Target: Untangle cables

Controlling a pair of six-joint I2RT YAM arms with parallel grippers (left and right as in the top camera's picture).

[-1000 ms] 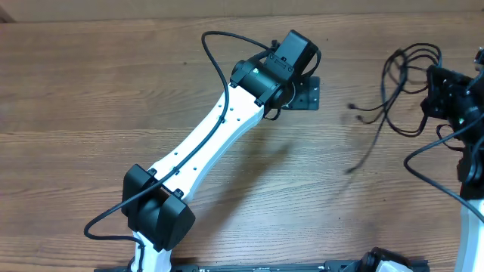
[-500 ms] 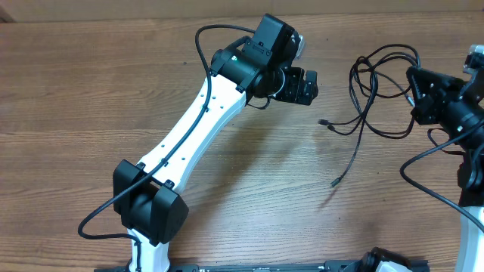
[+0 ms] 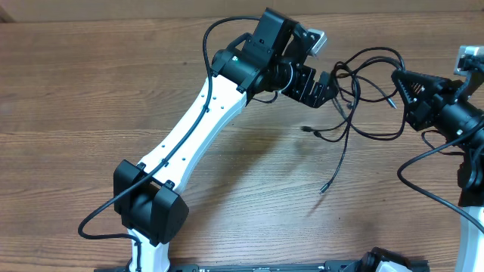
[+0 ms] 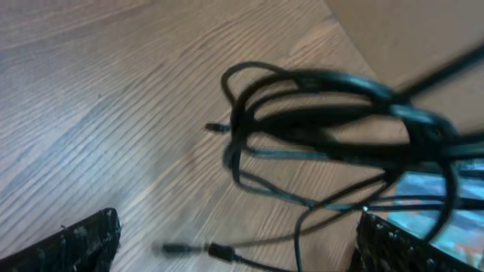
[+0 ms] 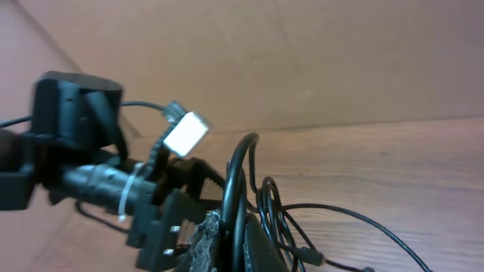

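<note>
Cables (image 4: 318,117) sat at table's two o'clock, clamped in my right gripper (image 3: 397,83) to hold knot up; left gripper (image 3: 321,87), fingers apart, was beside bundle, I judged ready to pull.

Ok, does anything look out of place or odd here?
Nothing stands out. The cables are one tangled bunch pinched in the right gripper, loose plug ends trailing over the table, with the left gripper open right beside them. No damage or spill shows.
</note>
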